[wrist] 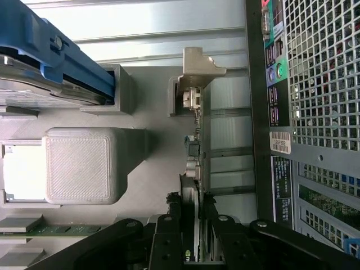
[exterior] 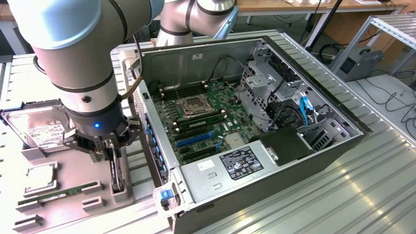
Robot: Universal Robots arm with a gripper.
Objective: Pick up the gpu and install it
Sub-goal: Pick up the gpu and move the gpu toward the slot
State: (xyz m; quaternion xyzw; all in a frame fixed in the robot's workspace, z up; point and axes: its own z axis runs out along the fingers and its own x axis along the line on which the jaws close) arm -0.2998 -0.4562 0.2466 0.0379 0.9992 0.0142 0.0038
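The gripper [wrist: 190,209] grips the gpu [exterior: 117,178], which stands on edge in the grey tray [exterior: 68,168] beside the computer case [exterior: 273,165]. Its long axis runs parallel to the case wall, with the silver bracket [wrist: 198,70] away from the fingers.

Bright, even light (soft shadows)

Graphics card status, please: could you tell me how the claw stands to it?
Claw low on graphics card's top edge. Card upright in grey holder, not lifted. Nothing between card and open computer case.
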